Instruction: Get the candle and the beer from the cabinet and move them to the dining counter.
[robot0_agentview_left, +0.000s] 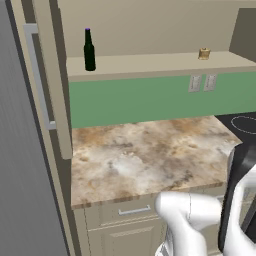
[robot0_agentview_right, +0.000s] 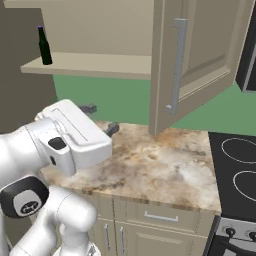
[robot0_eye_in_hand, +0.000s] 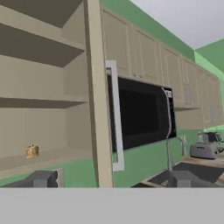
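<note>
1. The beer (robot0_agentview_left: 89, 50) stands upright at the left end of the open cabinet (robot0_agentview_left: 160, 64)'s bottom shelf.
2. The candle (robot0_agentview_left: 203, 53) sits on the same shelf, well to the right of the beer.
3. The gripper (robot0_agentview_right: 100, 119) hangs below that shelf, over the stone worktop (robot0_agentview_left: 145, 155), jaws spread wide, empty.

Flat, even rendered lighting was seen in all three views; no glare or hotspots. Soft shade was noted inside the cabinet (robot0_agentview_left: 150, 20) above its shelf, and darker shelf undersides in the hand view. Low resolution; edges were slightly soft and jagged. No lens distortion was seen. The stone desk (robot0_agentview_left: 145, 155) was evenly lit.
</note>
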